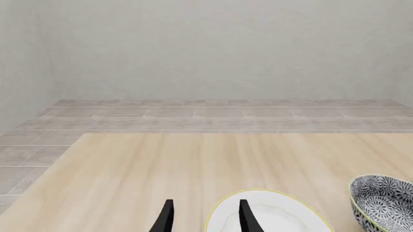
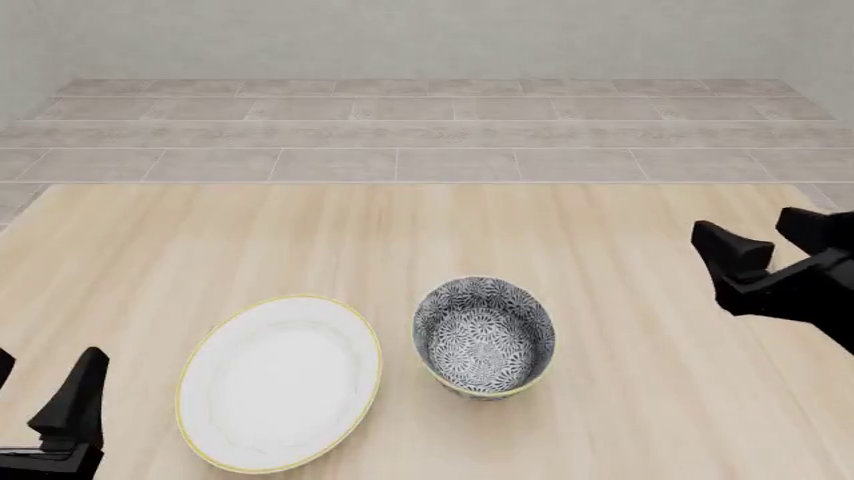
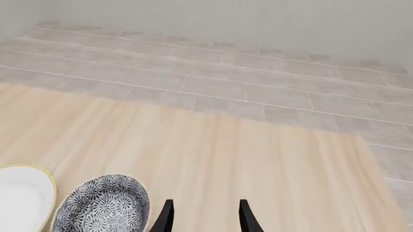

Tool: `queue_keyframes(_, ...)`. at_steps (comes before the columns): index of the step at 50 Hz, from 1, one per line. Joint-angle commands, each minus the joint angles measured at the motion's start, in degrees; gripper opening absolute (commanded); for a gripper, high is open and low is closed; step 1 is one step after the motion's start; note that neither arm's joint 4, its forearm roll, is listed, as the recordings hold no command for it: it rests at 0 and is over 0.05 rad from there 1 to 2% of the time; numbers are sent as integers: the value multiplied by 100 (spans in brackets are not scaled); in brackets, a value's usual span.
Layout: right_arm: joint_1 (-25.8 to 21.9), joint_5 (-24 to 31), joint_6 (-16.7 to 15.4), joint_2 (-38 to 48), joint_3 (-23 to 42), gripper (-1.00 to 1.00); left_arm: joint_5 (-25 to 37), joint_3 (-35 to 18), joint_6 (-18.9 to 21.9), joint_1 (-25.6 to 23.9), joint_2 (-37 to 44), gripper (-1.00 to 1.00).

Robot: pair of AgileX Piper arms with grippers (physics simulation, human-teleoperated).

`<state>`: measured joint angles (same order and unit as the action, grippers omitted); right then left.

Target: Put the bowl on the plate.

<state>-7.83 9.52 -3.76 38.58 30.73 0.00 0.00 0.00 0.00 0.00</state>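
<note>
The patterned grey-and-white bowl (image 2: 483, 336) stands upright on the wooden table, right beside the wide white plate (image 2: 280, 385) with the yellow rim; a narrow gap separates them. My left gripper (image 2: 40, 372) is open at the near left corner, left of the plate and holding nothing. My right gripper (image 2: 745, 228) is open at the right edge, well right of the bowl and raised off the table. The left wrist view has the open gripper (image 1: 206, 220), the plate (image 1: 284, 215) and the bowl (image 1: 382, 200). The right wrist view has the open gripper (image 3: 205, 218), the bowl (image 3: 103, 205) and the plate (image 3: 22, 198).
The light wooden table (image 2: 400, 230) carries only the bowl and the plate. Beyond its far edge lie a grey tiled floor (image 2: 427, 130) and a plain wall.
</note>
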Motion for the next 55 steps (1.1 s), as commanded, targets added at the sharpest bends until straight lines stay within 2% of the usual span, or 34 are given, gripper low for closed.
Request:
queue_keyframes(1, -301, 172, 51, 925, 450, 100, 0, 0, 0, 0, 0, 100)
queue_keyframes(3, -433, 155, -146, 1005, 491, 100, 0, 0, 0, 0, 0, 100)
queue_keyframes(5, -703, 219, -5, 1242, 592, 100, 0, 0, 0, 0, 0, 100)
queue_keyframes(6, -603, 203, -94, 1208, 583, 100, 0, 0, 0, 0, 0, 100)
queue_keyframes(9, -1051, 223, 158, 1573, 652, 100, 0, 0, 0, 0, 0, 100)
queue_keyframes(12, -1188, 267, 369, 1774, 707, 100, 0, 0, 0, 0, 0, 100)
queue_keyframes(20, -1204, 378, 205, 2128, 917, 100, 0, 0, 0, 0, 0, 100)
queue_keyframes(24, -1223, 443, 259, 2296, 1054, 100, 0, 0, 0, 0, 0, 100)
queue_keyframes(25, -1340, 449, 213, 2357, 1094, 100, 0, 0, 0, 0, 0, 100)
queue_keyframes(29, -1361, 433, 296, 2500, 1167, 100, 0, 0, 0, 0, 0, 100)
queue_keyframes(30, -1346, 433, 439, 2608, 1191, 100, 0, 0, 0, 0, 0, 100)
queue_keyframes(35, -1424, 324, 580, 2855, 1186, 100, 0, 0, 0, 0, 0, 100)
queue_keyframes(42, -1375, 269, 676, 3054, 1276, 100, 0, 0, 0, 0, 0, 100)
queue_keyframes(44, -1429, 214, 650, 3123, 1289, 100, 0, 0, 0, 0, 0, 100)
queue_keyframes(48, -1774, 135, 899, 3422, 1322, 100, 0, 0, 0, 0, 0, 100)
queue_keyframes(55, -1725, 73, 1006, 3655, 1331, 100, 0, 0, 0, 0, 0, 100)
